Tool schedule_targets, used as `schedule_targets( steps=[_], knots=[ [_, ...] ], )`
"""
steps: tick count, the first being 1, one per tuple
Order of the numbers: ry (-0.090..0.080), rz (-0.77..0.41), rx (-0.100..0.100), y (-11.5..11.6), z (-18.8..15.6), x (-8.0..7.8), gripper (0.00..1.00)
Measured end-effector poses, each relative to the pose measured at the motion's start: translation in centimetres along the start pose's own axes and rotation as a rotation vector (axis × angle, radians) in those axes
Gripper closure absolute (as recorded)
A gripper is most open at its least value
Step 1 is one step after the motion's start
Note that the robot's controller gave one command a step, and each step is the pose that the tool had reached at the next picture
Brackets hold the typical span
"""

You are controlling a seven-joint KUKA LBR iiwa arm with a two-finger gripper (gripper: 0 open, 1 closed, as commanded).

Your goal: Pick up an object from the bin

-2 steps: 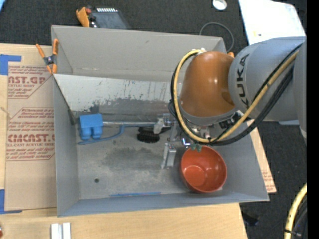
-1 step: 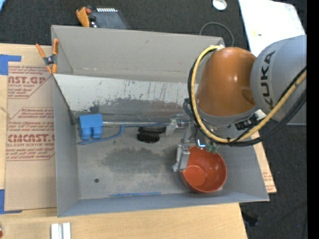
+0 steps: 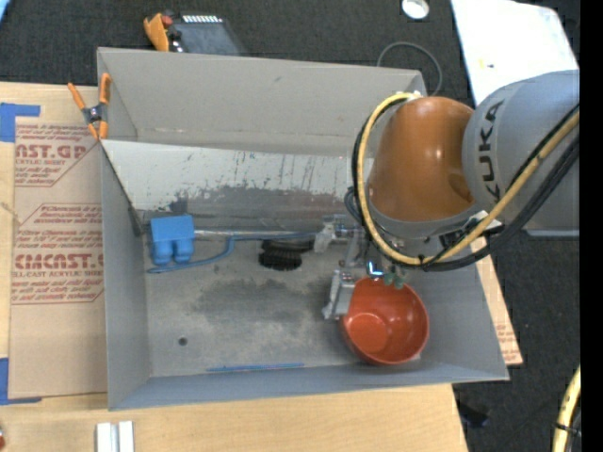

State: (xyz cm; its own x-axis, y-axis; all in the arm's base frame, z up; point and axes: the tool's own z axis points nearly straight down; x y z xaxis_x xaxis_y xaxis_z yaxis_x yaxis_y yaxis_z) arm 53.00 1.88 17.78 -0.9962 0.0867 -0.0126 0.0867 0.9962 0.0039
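Since my orange wrist cover point(image 3: 419, 163) hides most of what hangs under it, I cannot tell whether my jaws are apart or together. They sit at the left rim of the red bowl point(image 3: 386, 326), which lies open side up in the bin's point(image 3: 236, 92) lower right corner as the camera sees it. The risk I see is a poor bite. The bowl's wall looks thin, round and smooth, so a hold on the rim alone may slip or tip it, and the bin wall just beside it leaves little room to correct. The blue block point(image 3: 171, 238) and the black round brush point(image 3: 281, 252) lie well apart from it. On my arm point(image 3: 528, 149) the letters KUKA read plainly.
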Motion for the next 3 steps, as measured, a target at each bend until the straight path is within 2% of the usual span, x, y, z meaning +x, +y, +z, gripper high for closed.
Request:
schedule_targets(
  steps=[1,2,3],
  knots=[
    [0.004,-0.207,0.0,-6.4,4.5,1.0,0.0],
    [0.006,-0.22,-0.002,-8.7,7.8,-0.7,0.0],
    [0.006,-0.223,0.001,-6.4,10.9,-0.9,0.0]
  ],
)
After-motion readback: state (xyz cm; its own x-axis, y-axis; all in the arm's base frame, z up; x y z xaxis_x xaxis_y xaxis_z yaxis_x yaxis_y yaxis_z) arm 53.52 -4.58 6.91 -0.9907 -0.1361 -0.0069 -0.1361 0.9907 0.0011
